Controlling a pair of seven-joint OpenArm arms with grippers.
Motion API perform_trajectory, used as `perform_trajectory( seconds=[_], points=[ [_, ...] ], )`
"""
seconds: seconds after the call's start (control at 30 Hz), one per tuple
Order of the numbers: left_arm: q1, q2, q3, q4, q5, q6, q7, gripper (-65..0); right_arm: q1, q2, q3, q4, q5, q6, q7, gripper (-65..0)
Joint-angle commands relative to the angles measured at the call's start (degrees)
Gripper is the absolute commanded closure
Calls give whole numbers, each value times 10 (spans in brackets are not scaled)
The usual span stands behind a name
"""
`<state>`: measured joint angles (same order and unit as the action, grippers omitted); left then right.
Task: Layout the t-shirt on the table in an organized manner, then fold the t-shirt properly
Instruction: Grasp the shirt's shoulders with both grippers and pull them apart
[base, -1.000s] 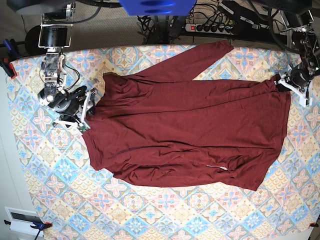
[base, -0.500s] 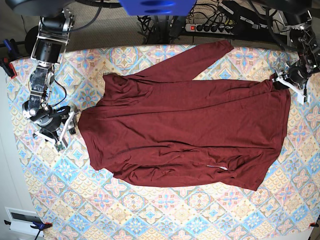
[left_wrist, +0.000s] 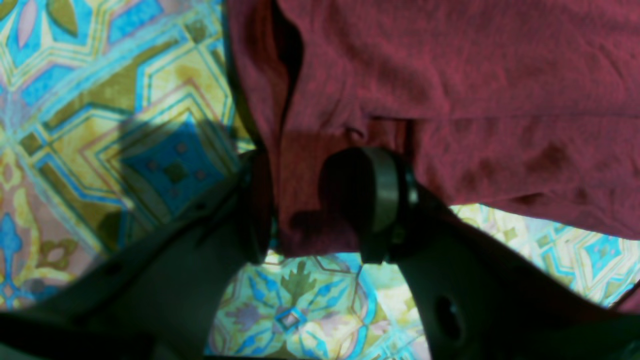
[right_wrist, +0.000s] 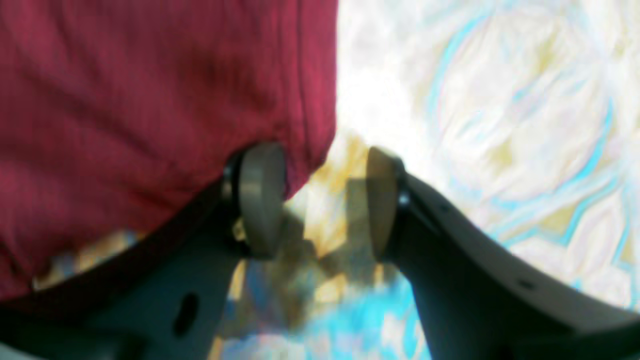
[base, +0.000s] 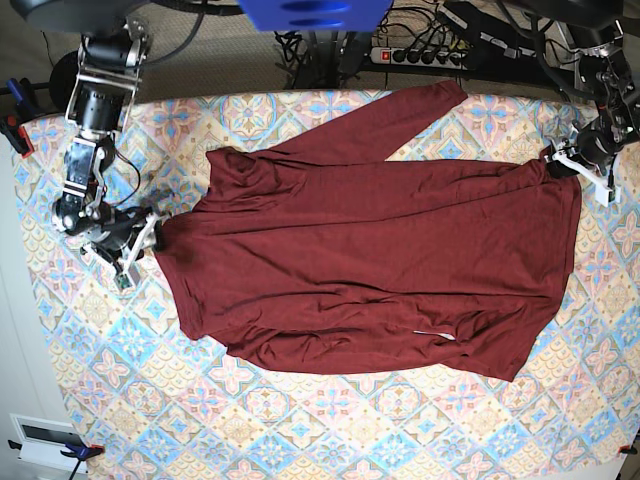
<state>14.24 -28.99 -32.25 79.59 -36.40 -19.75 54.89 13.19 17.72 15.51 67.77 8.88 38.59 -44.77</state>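
The plain maroon long-sleeved jersey t-shirt (base: 370, 265), spread across the diamond-patterned pastel table (base: 330, 430), was being approached at its collar side by the right gripper (right_wrist: 312, 200), jaws apart and empty. At the hem corner, cloth lay between the left gripper's (left_wrist: 320, 200) parted jaws, unclamped; the hem might be dragged askew if snagged.

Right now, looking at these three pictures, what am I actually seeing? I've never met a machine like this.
It is a robot with two arms. The overhead picture shows a dark red long-sleeved t-shirt spread on a table covered in patterned cloth. The two close-ups come from cameras on the wrists. The left gripper, at one corner of the shirt, has a fold of fabric between its open fingers. The right gripper, at the opposite end, is open beside the shirt's edge, one pad touching it.
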Motion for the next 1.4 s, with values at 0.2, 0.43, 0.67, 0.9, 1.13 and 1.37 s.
perform_trajectory(
  seconds=[0.2,0.43,0.67,0.9,1.13,1.37],
  points=[
    [-3,-9,-3,7,-1,-2,0,-258,7,4,-1,-21,43,2,6,-257],
    [-3,-9,-3,7,-1,-2,0,-258,7,4,4,-56,44,2,6,-169],
    [-3,0,-3,7,-1,-2,-1,-258,6,4,63,-51,45,2,5,-8],
    [-3,14,-1,7,-1,-2,-1,-258,6,6,138,-52,45,2,4,0],
    [-5,41,1,8,-1,-3,-3,-258,21,40,169,-57,43,2,6,0],
    [-19,43,32,8,0,-3,-1,-258,75,58,169,-57,-3,0,31,0]
  ],
)
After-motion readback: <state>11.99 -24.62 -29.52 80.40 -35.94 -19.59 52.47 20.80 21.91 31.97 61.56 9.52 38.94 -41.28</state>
